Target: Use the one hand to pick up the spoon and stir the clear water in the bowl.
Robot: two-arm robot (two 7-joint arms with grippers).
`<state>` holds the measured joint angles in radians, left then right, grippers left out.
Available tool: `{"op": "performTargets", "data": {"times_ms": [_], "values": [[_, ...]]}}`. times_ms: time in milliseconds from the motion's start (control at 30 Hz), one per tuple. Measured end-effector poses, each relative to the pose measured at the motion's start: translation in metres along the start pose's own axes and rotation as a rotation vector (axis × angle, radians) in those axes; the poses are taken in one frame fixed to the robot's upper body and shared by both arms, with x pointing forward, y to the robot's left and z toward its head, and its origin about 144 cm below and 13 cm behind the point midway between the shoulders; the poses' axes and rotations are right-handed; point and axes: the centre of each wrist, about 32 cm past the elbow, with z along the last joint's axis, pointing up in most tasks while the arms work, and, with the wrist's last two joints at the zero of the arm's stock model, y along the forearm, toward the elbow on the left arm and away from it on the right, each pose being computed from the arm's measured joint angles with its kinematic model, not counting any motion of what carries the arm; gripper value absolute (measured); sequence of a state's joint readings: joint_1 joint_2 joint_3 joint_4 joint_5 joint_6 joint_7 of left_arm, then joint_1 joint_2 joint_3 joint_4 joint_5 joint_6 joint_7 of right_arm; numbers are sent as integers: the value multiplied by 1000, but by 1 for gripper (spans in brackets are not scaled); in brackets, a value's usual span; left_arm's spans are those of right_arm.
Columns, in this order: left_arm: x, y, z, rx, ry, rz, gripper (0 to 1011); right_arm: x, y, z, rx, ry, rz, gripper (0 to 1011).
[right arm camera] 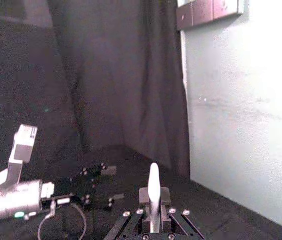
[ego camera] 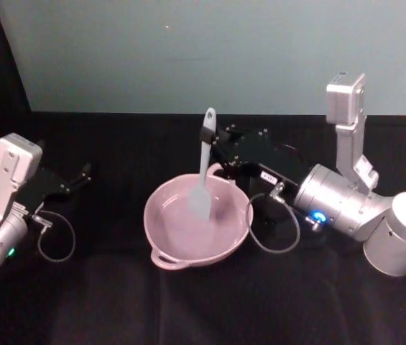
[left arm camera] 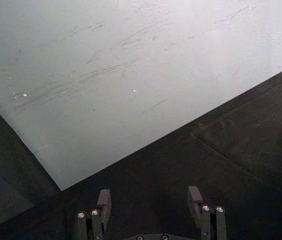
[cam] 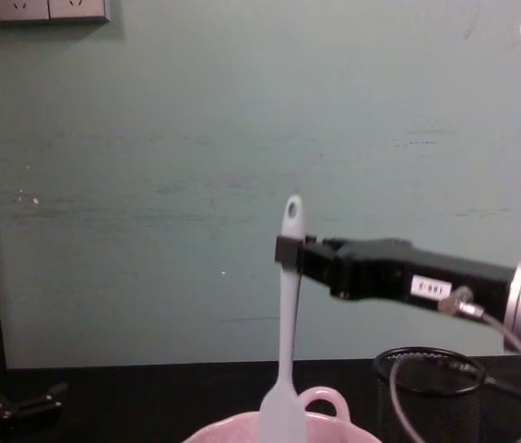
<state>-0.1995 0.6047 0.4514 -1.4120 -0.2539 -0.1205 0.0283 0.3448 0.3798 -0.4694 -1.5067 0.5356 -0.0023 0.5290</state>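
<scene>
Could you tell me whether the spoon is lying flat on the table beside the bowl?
No, the right gripper holds the spoon upright, its head down inside the bowl.

White spoon [ego camera: 204,169], pale pink bowl [ego camera: 161,215], black right hand [ego camera: 210,136] — black wire-mesh cup [cam: 431,392].

Bowl [ego camera: 197,228]: centre of table [ego camera: 116,302]. Spoon [ego camera: 204,169]: upright, head in bowl, handle clamped by right gripper [ego camera: 210,136] reaching from the right. Mesh cup [cam: 426,392]: right of bowl, beneath that gripper. Left gripper [ego camera: 80,175]: far left, well apart.
</scene>
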Motion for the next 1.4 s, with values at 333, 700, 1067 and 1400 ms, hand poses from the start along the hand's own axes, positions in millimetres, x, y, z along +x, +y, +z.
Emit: {"op": "performTargets", "data": {"times_ms": [333, 700, 1067, 1400], "values": [[0, 0, 0, 0, 0, 0, 1011, 0, -8, 21, 37, 36, -56, 118], [0, 0, 0, 0, 0, 0, 1011, -3, -16, 39, 40, 102, -124, 118], [0, 0, 0, 0, 0, 0, 1011, -2, -22, 53, 50, 137, -177, 118], [0, 0, 0, 0, 0, 0, 1012, -1, -25, 59, 48, 162, -197, 118]]}}
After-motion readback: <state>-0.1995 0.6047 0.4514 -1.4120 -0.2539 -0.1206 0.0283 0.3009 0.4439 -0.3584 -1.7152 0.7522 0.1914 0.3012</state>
